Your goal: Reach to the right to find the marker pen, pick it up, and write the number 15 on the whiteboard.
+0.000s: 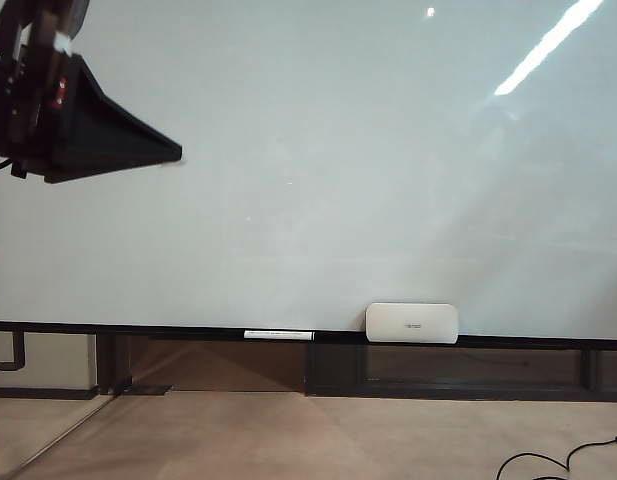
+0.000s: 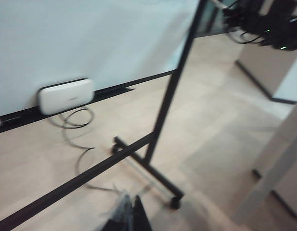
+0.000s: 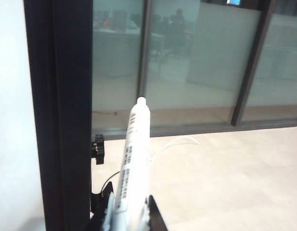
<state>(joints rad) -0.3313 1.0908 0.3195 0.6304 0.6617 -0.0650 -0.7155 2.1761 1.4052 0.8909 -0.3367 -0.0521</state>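
Two end effectors show: the right end effector (image 3: 126,216), at the lower middle of its wrist view, clamps the marker pen (image 3: 132,163), while the left end effector (image 2: 126,216) appears only as blurred fingertips, fully closed, near the whiteboard (image 1: 318,170).

Right gripper (image 3: 128,217) closed on the marker (image 3: 132,163); fingers (image 3: 155,219) clamp the lower barrel. White barrel carries printed text and points away from the camera toward the glass partition (image 3: 196,62). Tip end white; writing tip not discernible. Dark frame post (image 3: 61,115) stands just beside the marker, with a black clip (image 3: 97,149) on its edge. Beige floor (image 3: 235,183) lies beyond.
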